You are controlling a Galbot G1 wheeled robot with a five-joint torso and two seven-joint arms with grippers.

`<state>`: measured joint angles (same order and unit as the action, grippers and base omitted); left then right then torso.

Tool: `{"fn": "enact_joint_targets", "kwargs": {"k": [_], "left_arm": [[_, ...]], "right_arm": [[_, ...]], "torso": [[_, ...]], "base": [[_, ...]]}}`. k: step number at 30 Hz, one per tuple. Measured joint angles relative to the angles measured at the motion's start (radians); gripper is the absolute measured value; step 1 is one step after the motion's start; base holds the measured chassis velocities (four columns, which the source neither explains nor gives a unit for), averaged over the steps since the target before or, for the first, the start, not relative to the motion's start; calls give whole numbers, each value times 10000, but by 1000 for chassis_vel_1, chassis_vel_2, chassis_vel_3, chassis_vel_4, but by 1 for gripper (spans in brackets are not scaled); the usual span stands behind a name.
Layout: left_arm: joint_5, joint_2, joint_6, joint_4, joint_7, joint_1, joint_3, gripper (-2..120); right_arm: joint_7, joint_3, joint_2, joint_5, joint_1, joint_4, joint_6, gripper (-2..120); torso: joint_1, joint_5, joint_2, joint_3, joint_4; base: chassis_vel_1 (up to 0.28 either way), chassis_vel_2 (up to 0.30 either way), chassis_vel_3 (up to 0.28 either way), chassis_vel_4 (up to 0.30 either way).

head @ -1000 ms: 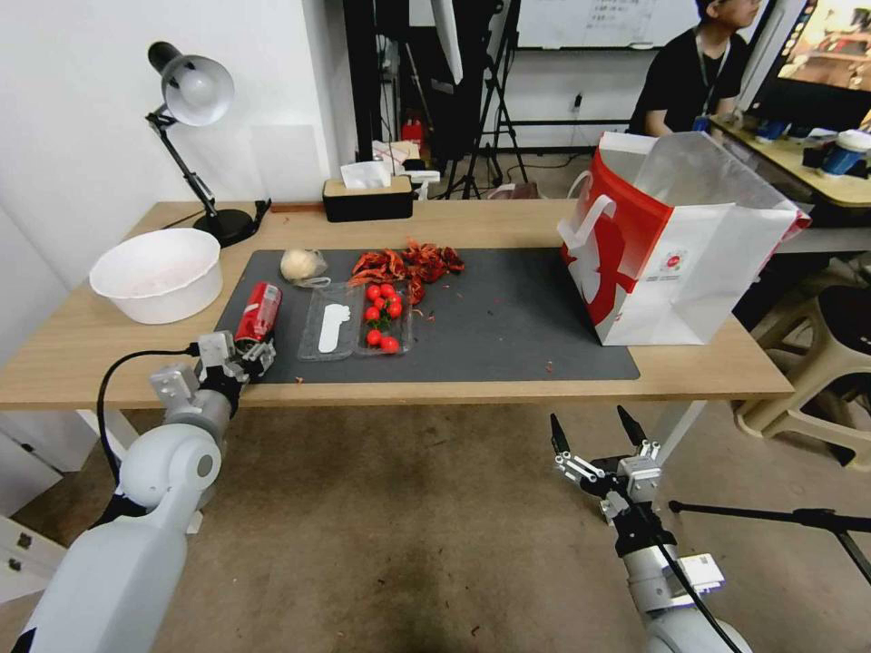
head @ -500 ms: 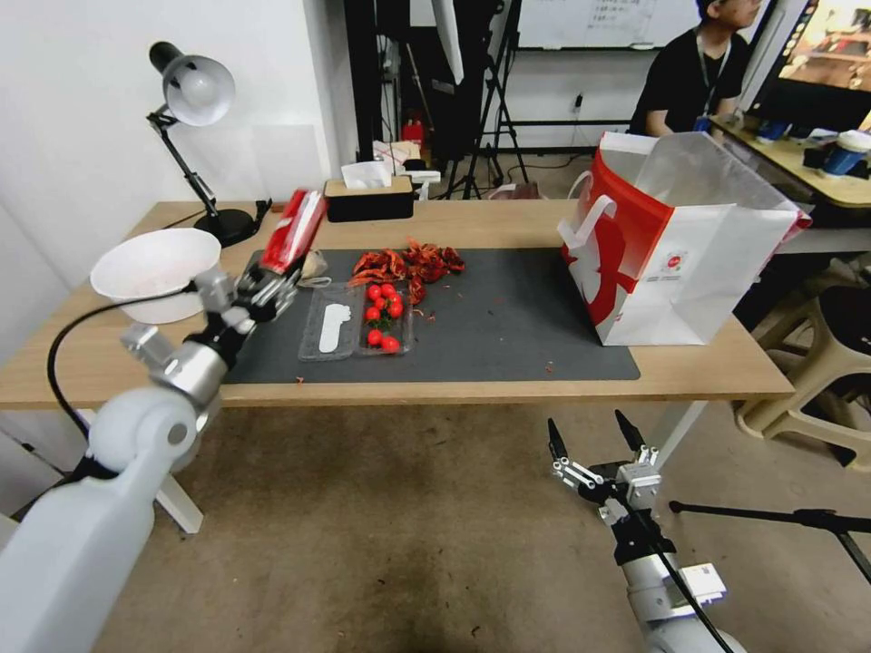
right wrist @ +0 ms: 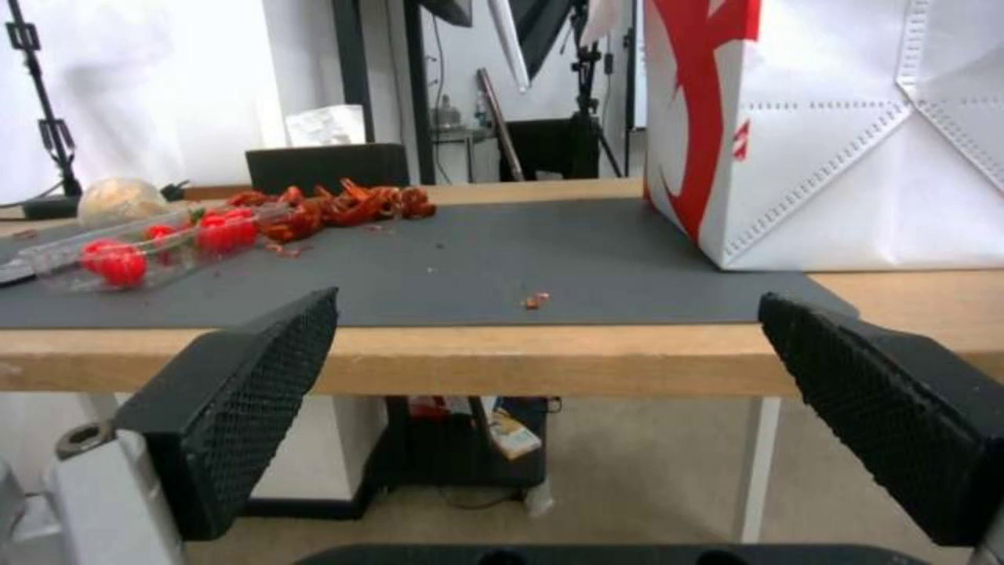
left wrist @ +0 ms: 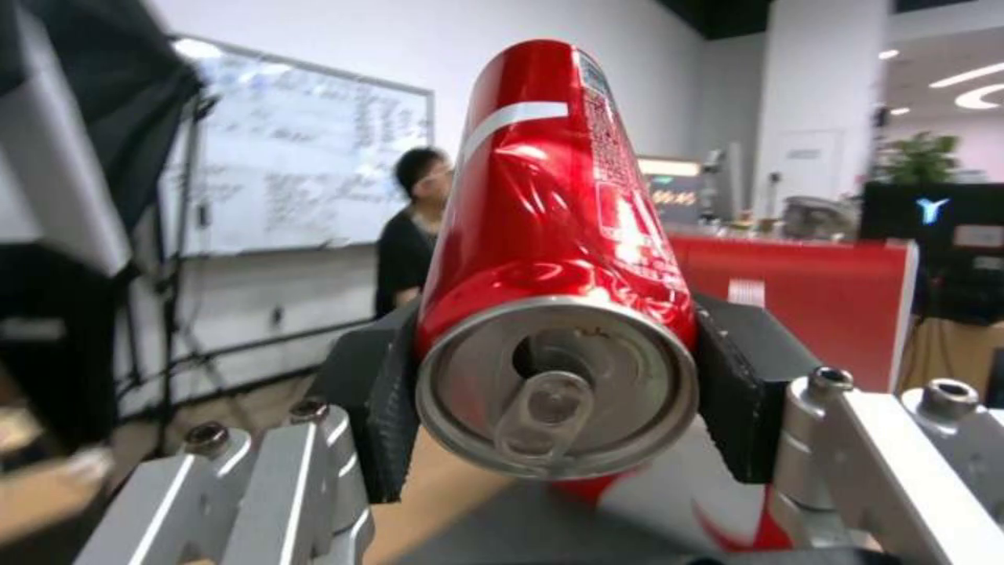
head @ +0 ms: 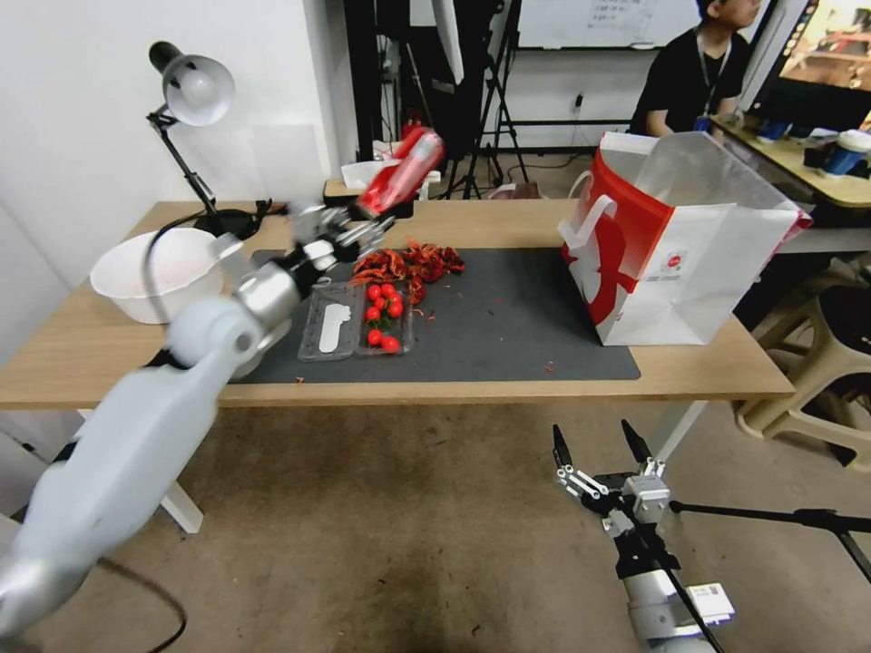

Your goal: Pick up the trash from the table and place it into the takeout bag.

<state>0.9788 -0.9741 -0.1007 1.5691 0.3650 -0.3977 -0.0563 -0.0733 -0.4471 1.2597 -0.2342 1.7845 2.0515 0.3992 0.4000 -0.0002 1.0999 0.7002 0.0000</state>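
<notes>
One red soda can (head: 400, 184) is off the table (head: 508, 215), held in the air by the left gripper (head: 349, 234), whose two dark pads (left wrist: 385, 408) press against the can's sides near its top end. In the left wrist view the can (left wrist: 560, 259) points its silver lid and pull tab at the camera; its red wall is dented and creased, with a white stripe and small print running along it. In the head view it tilts up and away from the gripper, above the far part of the dark grey mat (head: 508, 313), over one pile of red crayfish shells (head: 408, 263). One clear plastic clamshell tray (head: 356, 319) lies open on the mat, holding about seven cherry tomatoes (head: 381, 315) in one half and one white plastic piece (head: 333, 326) in the other. One white bowl (head: 156, 272) sits on the bare wood at the robot's left, beside one desk lamp (head: 192, 100). One takeout bag (head: 676, 245), white with red side panels and white loop handles, stands upright with its mouth open at the right end of the mat, well apart from the can. The right gripper (head: 599, 449) is held level in front of the table's near edge, at about table-top height, with its two fingers spread wide and nothing between them.
</notes>
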Motion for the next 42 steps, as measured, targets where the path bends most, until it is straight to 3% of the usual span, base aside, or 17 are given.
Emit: {"fn": "enact_joint_targets", "kwargs": {"k": [2, 5, 6, 10, 17, 18, 19, 20, 21, 24, 32, 42], "left_arm": [[2, -294, 34, -373, 52, 570, -327, 53], [-27, -1488, 56, -1563, 159, 2050, -1033, 53], [-27, -1488, 56, -1563, 159, 2050, -1033, 53], [-293, -2735, 102, -2765, 411, 3140, -1563, 53], [-580, -3633, 290, -4020, 1046, 4043, -2203, 53], [-649, -3904, 362, -4390, 1225, 4318, -2476, 53], [-851, -4788, 579, -5504, 1504, 4965, -2961, 53], [-941, -5286, 705, -6099, 1574, 5210, -3123, 53], [-941, -5286, 705, -6099, 1574, 5210, -3123, 53], [-1226, -6233, 889, -7051, 1779, 5581, -3402, 53], [-1810, -6433, 1039, -7772, 1915, 5892, -3613, 53], [-2176, -6395, 1077, -7983, 2039, 5904, -3848, 53]], "right_arm": [[16, -32, 37, 9, 39, 0, 46, 100], [41, -104, 98, 31, 121, 1, 121, 100], [41, -104, 98, 31, 121, 1, 121, 100], [54, -220, 110, 39, 156, 75, 157, 100], [96, -406, 95, 6, 232, 65, 268, 100], [113, -457, 91, -29, 250, 26, 309, 100], [162, -554, 82, -130, 295, -92, 416, 100], [176, -558, 87, -146, 298, -165, 468, 100], [176, -558, 87, -146, 298, -165, 468, 100], [193, -514, 130, -159, 296, -264, 532, 100], [221, -546, 32, -261, 313, -359, 627, 100], [251, -588, -31, -356, 302, -481, 686, 100]], "torso": [[0, 6, 0, 0, -1], [0, 6, 0, -1, -5], [0, 6, 0, -1, -5], [0, 5, 0, -1, -1], [0, 4, 0, -2, 3], [1, 3, 0, -1, 2], [0, 5, 1, -2, 1], [0, 4, 0, -2, -1], [0, 4, 0, -2, -1], [1, 7, 0, -2, -7], [0, 1, 0, -2, 4], [1, 2, 1, -2, 0]], "base": [[0, 0, 0, 0], [0, 0, 0, 0], [0, 0, 0, 0], [0, 0, 0, 0], [0, 0, 0, 0], [0, 0, 0, 0], [0, 0, 0, 0], [0, 0, 0, 0], [0, 0, 0, 0], [0, 0, 0, 0], [0, 0, 0, 0], [0, 0, 0, 0]]}}
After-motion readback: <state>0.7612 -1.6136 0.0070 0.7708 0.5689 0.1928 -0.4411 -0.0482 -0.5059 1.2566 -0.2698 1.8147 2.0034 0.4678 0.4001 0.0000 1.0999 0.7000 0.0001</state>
